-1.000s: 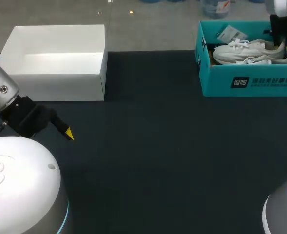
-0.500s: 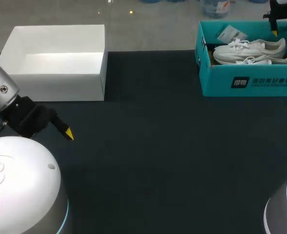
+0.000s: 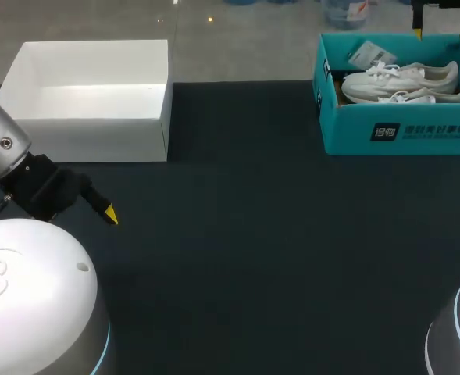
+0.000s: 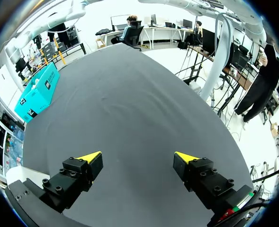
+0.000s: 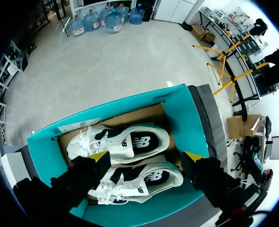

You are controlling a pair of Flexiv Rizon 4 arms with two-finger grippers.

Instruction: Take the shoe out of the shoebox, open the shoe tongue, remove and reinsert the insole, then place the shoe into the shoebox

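Across the dark table [image 3: 292, 234], no shift to report. Same for the open white box [image 3: 89, 101] at the upper left of the frame, and for the teal shoebox [image 3: 401, 133] at the upper right. Inside that shoebox, as a second ago: two white shoes lying side by side on their soles, one [image 3: 401, 78] toward the far wall and the other [image 3: 429, 97] against the near wall. Changed only at the right gripper [image 3: 440, 33]: a second ago sunk into the box at the shoes' heel end, half a second ago lifted above the rim, now drawn back to the top edge of the frame with its yellow-tipped fingers showing. From the right wrist view, hanging over both shoes with fingers spread wide and gripping nothing [image 5: 146, 158]. At the lower left, parked low over bare table with no movement: the left gripper [image 3: 108, 212], fingers likewise spread and empty [image 4: 139, 161]. Judged from this: a withdrawal without a shoe, fitting either a shoe just set back in or a pickup that came away empty.
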